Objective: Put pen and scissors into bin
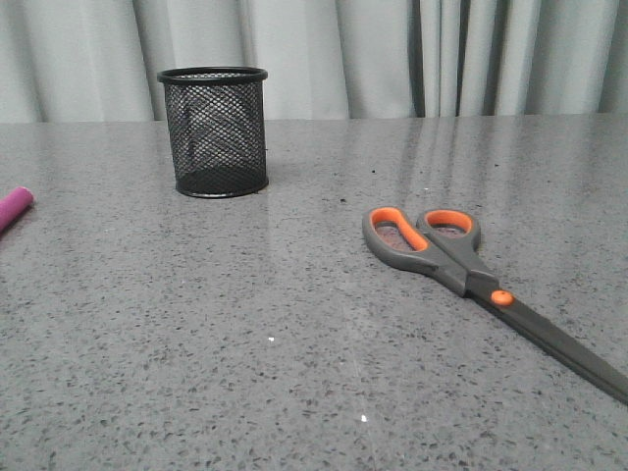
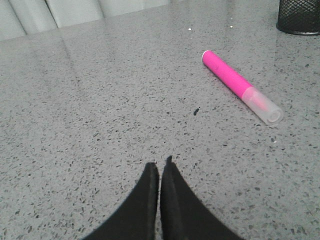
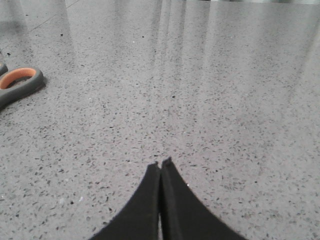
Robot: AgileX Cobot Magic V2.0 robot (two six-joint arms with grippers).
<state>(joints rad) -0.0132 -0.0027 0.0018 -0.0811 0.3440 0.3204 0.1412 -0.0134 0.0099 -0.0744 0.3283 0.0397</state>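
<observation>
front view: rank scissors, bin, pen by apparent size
1. scissors, longest, though nearest the camera and cut off at the frame edge.
2. bin, farther back.
3. pen, only its tip shows at the left edge, so its true size is unsure.

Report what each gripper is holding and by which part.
Nothing is held. The left gripper and right gripper are both shut on nothing; the pen and scissors lie untouched on the table.

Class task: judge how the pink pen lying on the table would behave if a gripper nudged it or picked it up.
The pen looks round and smooth, so a sideways nudge would probably roll it across the polished table. It appears to be rigid plastic, likely light and stiff when lifted. Its glossy barrel might slip between fingers.
</observation>
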